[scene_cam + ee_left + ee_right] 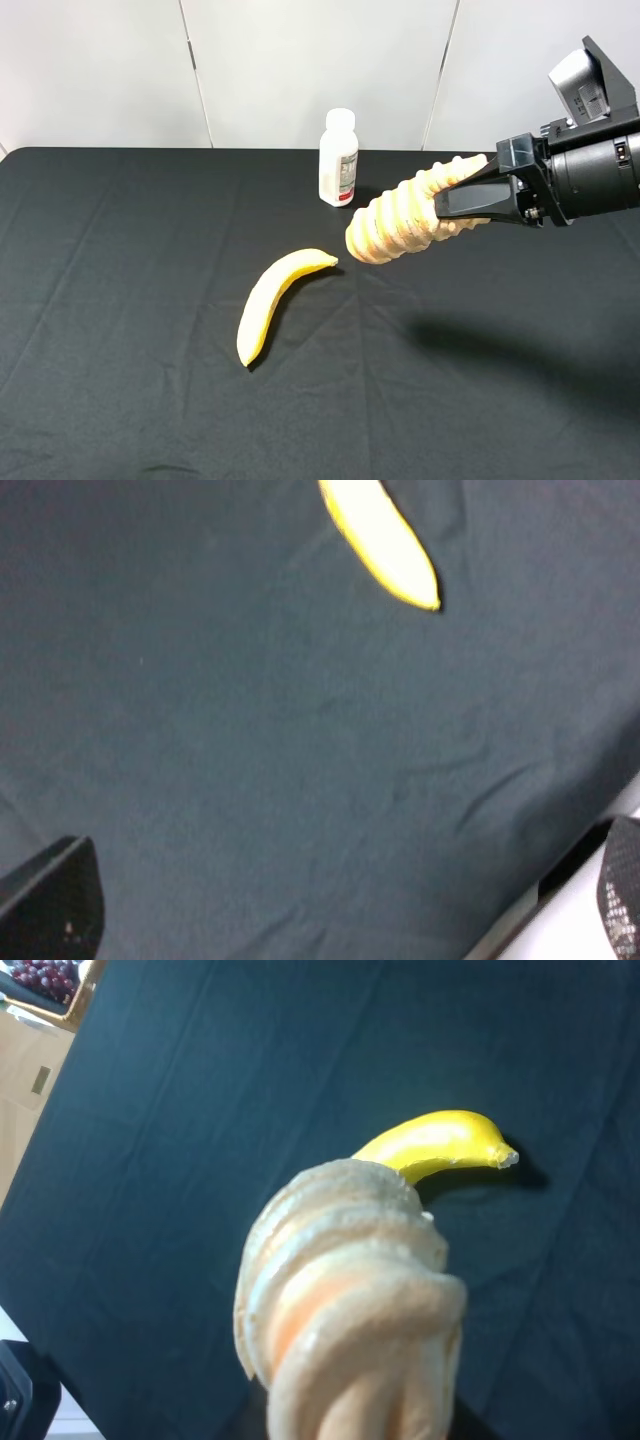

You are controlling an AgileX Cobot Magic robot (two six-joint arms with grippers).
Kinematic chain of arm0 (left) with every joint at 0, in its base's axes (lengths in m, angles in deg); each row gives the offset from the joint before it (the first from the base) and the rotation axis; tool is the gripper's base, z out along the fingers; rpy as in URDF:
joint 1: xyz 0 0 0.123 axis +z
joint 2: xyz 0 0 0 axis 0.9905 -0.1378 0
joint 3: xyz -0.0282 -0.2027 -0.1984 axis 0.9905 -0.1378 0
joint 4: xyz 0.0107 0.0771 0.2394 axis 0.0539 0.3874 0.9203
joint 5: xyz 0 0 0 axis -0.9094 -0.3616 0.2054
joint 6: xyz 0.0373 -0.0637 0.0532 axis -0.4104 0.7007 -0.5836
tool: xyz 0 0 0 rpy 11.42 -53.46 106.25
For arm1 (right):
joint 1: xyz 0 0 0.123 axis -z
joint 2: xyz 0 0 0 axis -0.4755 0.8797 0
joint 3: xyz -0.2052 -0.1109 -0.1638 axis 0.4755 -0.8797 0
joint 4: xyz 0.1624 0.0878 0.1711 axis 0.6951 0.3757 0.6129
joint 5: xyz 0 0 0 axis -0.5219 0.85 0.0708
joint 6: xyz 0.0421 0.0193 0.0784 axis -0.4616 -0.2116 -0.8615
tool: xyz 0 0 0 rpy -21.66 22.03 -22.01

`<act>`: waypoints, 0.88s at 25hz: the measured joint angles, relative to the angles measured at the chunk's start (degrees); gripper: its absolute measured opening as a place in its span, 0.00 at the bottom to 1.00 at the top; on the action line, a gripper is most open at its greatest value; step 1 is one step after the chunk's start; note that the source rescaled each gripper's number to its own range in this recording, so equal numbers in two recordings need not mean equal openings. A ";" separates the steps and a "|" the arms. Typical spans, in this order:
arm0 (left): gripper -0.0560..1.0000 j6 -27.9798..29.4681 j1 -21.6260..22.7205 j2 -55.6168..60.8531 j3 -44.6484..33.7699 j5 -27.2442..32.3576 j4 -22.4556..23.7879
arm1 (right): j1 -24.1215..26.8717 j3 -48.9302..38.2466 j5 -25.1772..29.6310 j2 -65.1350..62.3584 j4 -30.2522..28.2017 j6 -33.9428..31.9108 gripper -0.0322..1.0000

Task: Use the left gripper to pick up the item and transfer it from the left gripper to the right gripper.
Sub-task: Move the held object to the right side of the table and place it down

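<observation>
Cloth (pixel 120 250), black and creased, covers the whole table, with a pale panelled wall behind its far edge. Largest on it is the right arm, reaching in from the right side well above the surface, its thick black wrist ending in the right gripper (pixel 450 200). That gripper's slim black fingers are closed tight on the item (pixel 400 225), the tan, ridged spiral roll, which is clear of the cloth and held in the air a little right of centre. The grip is on the roll's narrower half; the narrow tip pokes out toward the far right past the upper finger, while the broad end points left and slightly near, free of the jaws. A soft shadow lies on the cloth below and to the right. Next in size, the yellow banana (pixel 270 300) lies flat on the cloth left of the roll, curving from its near end up to a far tip that sits just beside and below the roll's broad end, not touching it. A small white bottle (pixel 339 158) with a printed label stands upright near the far edge, just left of the roll. The left gripper (pixel 335 920) shows only in its own wrist view: its two dark fingertips (pixel 55 900) stand spread wide with nothing between them, above bare cloth close to a table edge, with one end of the banana in sight beyond.
</observation>
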 joint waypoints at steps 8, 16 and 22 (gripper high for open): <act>0.99 -3.68 0.00 8.56 -2.08 -0.23 -1.46 | 0.00 0.00 0.00 0.00 -0.05 -0.27 0.05; 0.99 -5.39 0.00 11.33 -6.27 -0.42 -3.71 | 0.00 0.00 -0.88 0.00 -0.33 -2.08 0.05; 0.98 -5.43 0.00 11.33 -6.27 -0.42 -3.82 | 0.00 0.00 -1.50 0.00 -0.57 -2.28 0.04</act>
